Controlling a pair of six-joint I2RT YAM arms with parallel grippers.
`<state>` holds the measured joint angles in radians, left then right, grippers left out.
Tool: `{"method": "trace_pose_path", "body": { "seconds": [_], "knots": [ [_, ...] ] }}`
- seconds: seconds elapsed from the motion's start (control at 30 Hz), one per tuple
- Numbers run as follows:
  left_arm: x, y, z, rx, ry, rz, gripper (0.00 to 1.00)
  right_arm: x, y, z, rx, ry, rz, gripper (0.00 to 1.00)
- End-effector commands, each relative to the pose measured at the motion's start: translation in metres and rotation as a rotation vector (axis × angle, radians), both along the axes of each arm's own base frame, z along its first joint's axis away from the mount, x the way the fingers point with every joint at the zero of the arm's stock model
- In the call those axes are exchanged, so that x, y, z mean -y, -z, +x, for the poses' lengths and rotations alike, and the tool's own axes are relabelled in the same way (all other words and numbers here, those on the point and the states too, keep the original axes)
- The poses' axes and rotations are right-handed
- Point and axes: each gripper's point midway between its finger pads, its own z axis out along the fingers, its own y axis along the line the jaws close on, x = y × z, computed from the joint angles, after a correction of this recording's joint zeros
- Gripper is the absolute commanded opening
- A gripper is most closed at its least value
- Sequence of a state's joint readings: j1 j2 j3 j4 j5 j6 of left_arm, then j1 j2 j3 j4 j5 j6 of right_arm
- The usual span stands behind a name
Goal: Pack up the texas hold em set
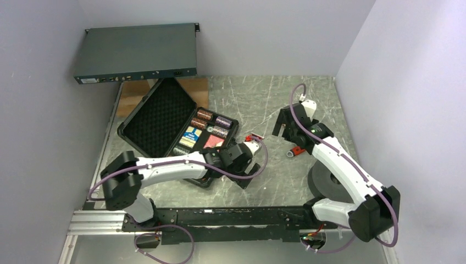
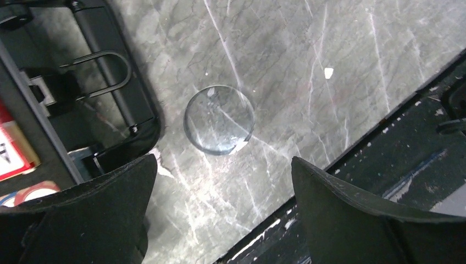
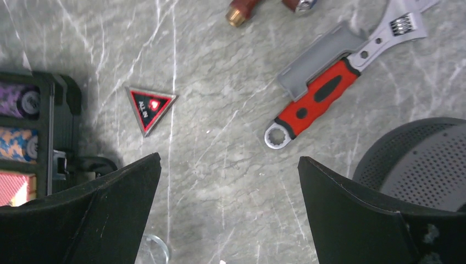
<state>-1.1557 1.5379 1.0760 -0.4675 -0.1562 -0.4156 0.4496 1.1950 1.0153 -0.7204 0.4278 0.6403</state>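
So here's the count: one black case (image 1: 159,118) sitting open at about 9 o'clock on the table (image 1: 258,99), foam lid tipped back toward 10. In the tray I can make out at least four chip rolls (image 1: 204,115), plus one blue-and-yellow card box (image 1: 190,137) and one red card box (image 1: 214,142) side by side. Loose on the marble there's one clear disc (image 2: 218,120) and one triangular marker (image 3: 149,107), both just off the case's 3 o'clock side. Non-poker stuff: one red-handled wrench (image 3: 324,96), one round perforated grey thing (image 3: 417,159) at 4 o'clock in the right wrist view, and one flat rack unit (image 1: 136,53) way up at 11. The left gripper (image 2: 222,170) has its fingers spread wide, holding nothing and touching nothing, with the clear disc lying at 12 o'clock beyond the gap. Same for the right gripper (image 3: 229,165): spread wide and empty, triangle at 11 o'clock, wrench at 1. The only writing I can actually read is "ALL IN" on the triangle. The card box print is too small to make out.
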Motion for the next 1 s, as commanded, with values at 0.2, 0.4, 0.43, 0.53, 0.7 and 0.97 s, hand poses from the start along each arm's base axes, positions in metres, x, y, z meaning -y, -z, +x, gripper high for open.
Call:
{"method": "trace_pose_path", "body": {
  "seconds": [0.2, 0.4, 0.43, 0.53, 0.7, 0.97],
  "knots": [
    [0.018, 0.027, 0.004, -0.031, -0.097, 0.052, 1.0, 0.023, -0.043, 0.001, 0.144, 0.108, 0.049, 1.0],
    [0.019, 0.044, -0.002, -0.063, -0.108, 0.076, 1.0, 0.016, -0.034, 0.001, 0.11, 0.081, 0.063, 1.0],
    [0.019, 0.045, -0.003, -0.066, -0.107, 0.078, 1.0, 0.015, -0.033, 0.001, 0.107, 0.077, 0.066, 1.0],
    [0.018, 0.05, -0.004, -0.061, -0.108, 0.097, 1.0, 0.013, -0.03, 0.002, 0.097, 0.068, 0.069, 1.0],
    [0.017, 0.055, -0.003, -0.056, -0.115, 0.119, 0.99, 0.008, -0.027, 0.003, 0.084, 0.05, 0.081, 1.0],
    [0.019, 0.064, 0.0, -0.05, -0.119, 0.145, 0.97, 0.004, -0.023, 0.004, 0.073, 0.034, 0.089, 1.0]
  ]
}}
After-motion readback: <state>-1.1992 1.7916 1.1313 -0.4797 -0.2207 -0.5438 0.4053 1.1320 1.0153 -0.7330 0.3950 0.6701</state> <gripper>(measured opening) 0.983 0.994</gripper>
